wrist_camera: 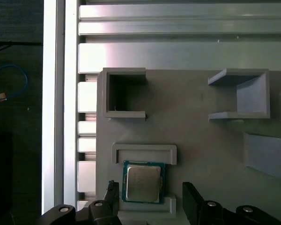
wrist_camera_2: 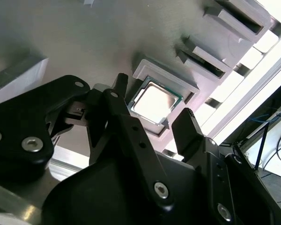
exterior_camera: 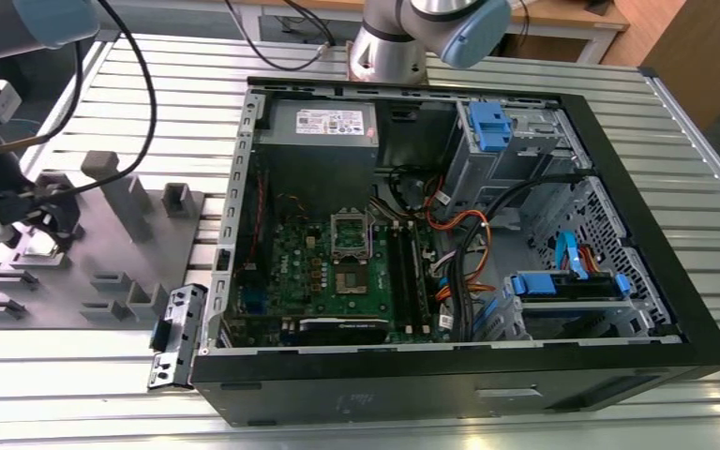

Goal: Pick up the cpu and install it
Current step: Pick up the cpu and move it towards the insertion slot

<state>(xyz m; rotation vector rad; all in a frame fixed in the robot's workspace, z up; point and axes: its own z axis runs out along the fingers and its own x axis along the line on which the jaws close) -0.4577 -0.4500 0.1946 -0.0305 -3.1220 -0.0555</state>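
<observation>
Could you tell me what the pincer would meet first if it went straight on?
Probably the cpu, lying in a recess of the grey tray, straight ahead of the open pincer; depth is unclear.

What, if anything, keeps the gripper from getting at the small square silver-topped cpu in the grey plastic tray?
Nothing that shows, so probably yes: the gripper hangs open over the silver-topped square cpu, a finger to each side, and it lies uncovered in its recess of the grey plastic tray.
</observation>
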